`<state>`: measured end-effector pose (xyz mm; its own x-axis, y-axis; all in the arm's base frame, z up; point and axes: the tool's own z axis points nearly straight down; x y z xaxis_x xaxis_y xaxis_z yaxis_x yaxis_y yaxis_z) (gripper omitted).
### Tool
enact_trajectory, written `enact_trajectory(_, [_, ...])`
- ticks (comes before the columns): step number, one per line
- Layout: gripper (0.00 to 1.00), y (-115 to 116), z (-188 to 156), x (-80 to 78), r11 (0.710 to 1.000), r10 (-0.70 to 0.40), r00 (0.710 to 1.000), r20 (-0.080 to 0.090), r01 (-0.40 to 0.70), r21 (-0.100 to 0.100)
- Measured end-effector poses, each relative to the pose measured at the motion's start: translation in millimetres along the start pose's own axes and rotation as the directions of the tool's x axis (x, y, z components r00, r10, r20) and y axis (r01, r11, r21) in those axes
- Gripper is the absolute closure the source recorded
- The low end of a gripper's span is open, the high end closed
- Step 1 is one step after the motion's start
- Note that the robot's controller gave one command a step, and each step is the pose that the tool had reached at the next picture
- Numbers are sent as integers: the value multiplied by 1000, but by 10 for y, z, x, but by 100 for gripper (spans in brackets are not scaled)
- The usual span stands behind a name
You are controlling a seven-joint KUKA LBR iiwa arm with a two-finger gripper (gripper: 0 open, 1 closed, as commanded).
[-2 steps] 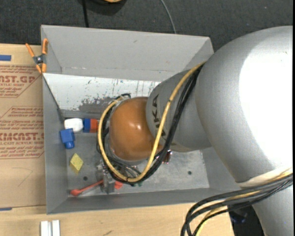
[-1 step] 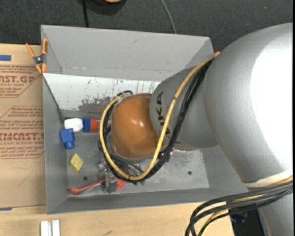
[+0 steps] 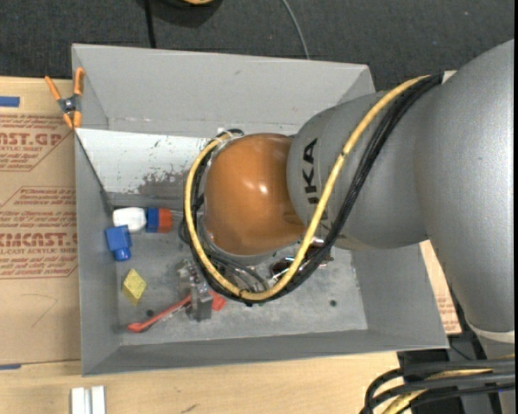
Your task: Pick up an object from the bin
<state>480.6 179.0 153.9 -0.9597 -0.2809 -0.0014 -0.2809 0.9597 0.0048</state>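
So the thing closest to the action is a thin red stick [image 3: 155, 317] with a little hooked end, lying flat on the bin [image 3: 242, 76] floor toward the lower-left corner of the view. It runs from that hooked end up and to the right, and its right end disappears right at the gripper [image 3: 200, 300], which is down at floor level there. They look like they're touching, but honestly I can't tell how far the gripper is open or whether it actually has hold of the stick, since the wrist is in the way.

Just up and left of the stick there's a small yellow block [image 3: 135, 285], sitting on its own. Further up is a blue block [image 3: 118, 243], with a white cylinder [image 3: 128, 218] just above it, close enough that they may be touching. Right beside the cylinder is a small orange-and-blue piece [image 3: 160, 221]. All of these are on the left side of the floor, apart from the gripper.

Above the gripper sits the big orange cover [image 3: 242, 192], ringed by a yellow cable [image 3: 190, 205], and the grey arm [image 3: 414, 171] comes in from the right over most of the bin.
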Motion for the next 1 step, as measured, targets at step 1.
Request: enact_trajectory(1, [100,-1,-31,19,1000,0,1000,-8,0,1])
